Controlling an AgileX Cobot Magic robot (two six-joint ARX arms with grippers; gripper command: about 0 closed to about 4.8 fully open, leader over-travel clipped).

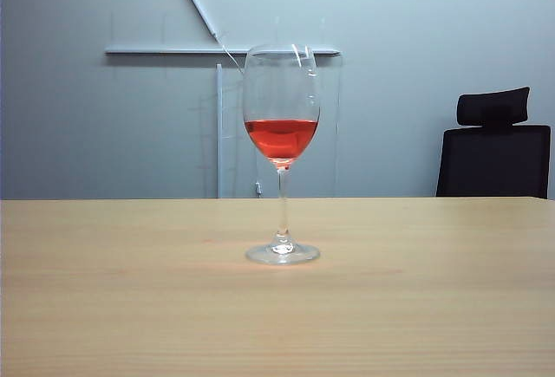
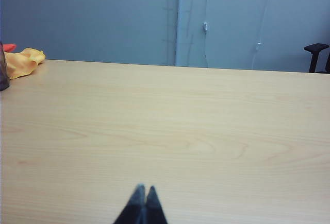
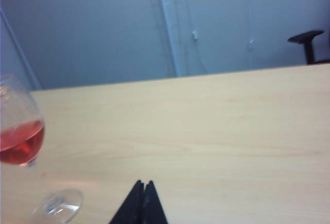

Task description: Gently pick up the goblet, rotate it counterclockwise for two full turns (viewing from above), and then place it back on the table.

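Waiting on the goblet — both arms parked

Exterior: goblet (image 1: 282,156) upright mid-table (image 1: 104,308), untouched. Left wrist: left gripper (image 2: 143,189) pinched together over bare wood. Right wrist: right gripper (image 3: 143,184) likewise closed, near the foot — probably the one to lift

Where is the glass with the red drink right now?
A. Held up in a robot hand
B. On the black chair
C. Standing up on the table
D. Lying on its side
C: the goblet stands upright with its foot flat on the table, and the shut right hand and shut left hand are both off it.
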